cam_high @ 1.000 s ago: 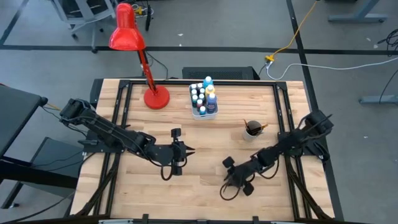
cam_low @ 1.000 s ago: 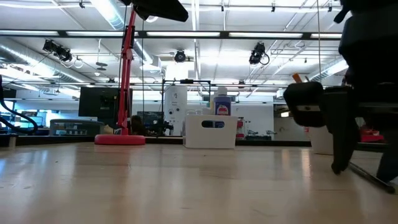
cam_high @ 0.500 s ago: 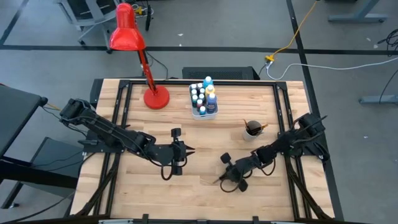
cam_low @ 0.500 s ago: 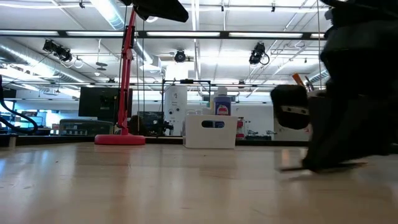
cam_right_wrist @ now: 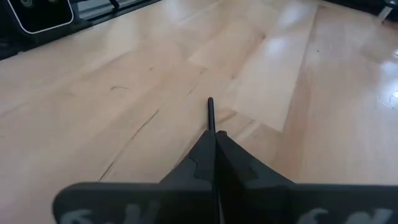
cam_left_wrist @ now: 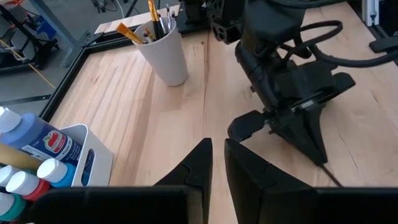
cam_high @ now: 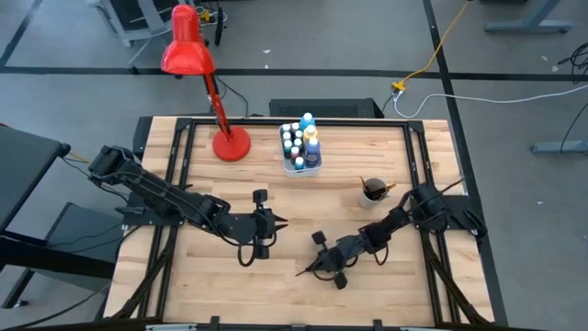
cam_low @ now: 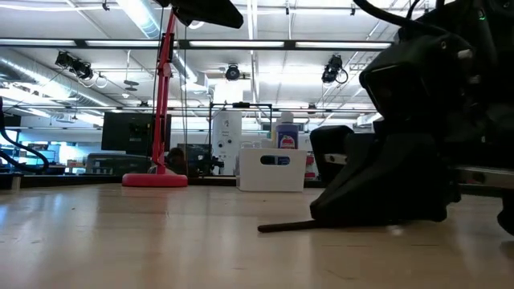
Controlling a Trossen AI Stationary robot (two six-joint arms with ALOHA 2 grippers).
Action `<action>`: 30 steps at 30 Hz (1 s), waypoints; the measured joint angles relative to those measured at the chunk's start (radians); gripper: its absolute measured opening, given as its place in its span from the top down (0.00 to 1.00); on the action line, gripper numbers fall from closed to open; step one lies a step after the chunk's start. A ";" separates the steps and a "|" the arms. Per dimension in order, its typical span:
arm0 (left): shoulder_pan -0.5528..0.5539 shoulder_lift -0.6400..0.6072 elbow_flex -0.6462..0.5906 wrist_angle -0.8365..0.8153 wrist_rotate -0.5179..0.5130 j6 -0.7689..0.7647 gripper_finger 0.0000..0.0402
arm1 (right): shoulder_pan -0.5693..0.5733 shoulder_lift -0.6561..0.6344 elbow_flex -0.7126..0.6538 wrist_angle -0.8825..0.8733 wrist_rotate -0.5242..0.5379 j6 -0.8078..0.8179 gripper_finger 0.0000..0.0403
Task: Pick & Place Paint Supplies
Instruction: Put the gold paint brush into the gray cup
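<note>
A thin dark paintbrush [cam_low: 285, 226] lies low on the wooden table right of its middle, and my right gripper [cam_high: 323, 265] is shut on it. In the right wrist view the brush [cam_right_wrist: 211, 115] sticks out ahead of the fingertips. My left gripper [cam_high: 276, 223] hovers over the table's middle, a narrow gap between its fingers [cam_left_wrist: 216, 155], holding nothing. Small white-capped paint bottles stand in the white tub [cam_high: 300, 164] at the far middle. More brushes stand in a white cup [cam_high: 372, 191]. My right gripper pinches the paintbrush between its two fingers, which hide the part they hold. They come in low from the table's right, slanting slightly down, and lie along the brush. Its free end [cam_right_wrist: 211, 106] juts out ahead and rests on or just above the table [cam_low: 263, 229].
A red desk lamp [cam_high: 230, 144] stands at the far left, its shade [cam_high: 186, 46] reaching beyond the far edge. Black rails run along the table's sides [cam_high: 176, 165]. Bare wood lies along the near edge [cam_high: 276, 294] and between the two grippers.
My right gripper has stayed at the tabletop and gone toward the table's left edge, its fingers tipping closer to level. The paintbrush has travelled left across the table with it and now points left from the fingertips.
</note>
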 joint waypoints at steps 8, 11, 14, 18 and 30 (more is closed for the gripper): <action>0.000 0.000 0.000 -0.001 0.000 0.000 0.87 | -0.009 -0.014 -0.002 0.021 0.010 0.012 0.98; 0.000 0.000 0.000 0.000 0.000 0.000 0.87 | -0.009 -0.014 -0.002 0.023 0.010 0.018 0.92; 0.000 0.000 0.000 0.000 0.000 0.000 0.87 | -0.009 -0.023 -0.002 0.012 0.012 0.023 0.85; 0.000 0.000 0.000 0.000 0.000 0.000 0.87 | -0.010 -0.031 -0.002 0.005 0.014 0.015 0.74; 0.000 0.000 0.000 -0.001 0.000 -0.001 0.87 | -0.043 -0.012 0.004 -0.088 -0.019 0.157 0.67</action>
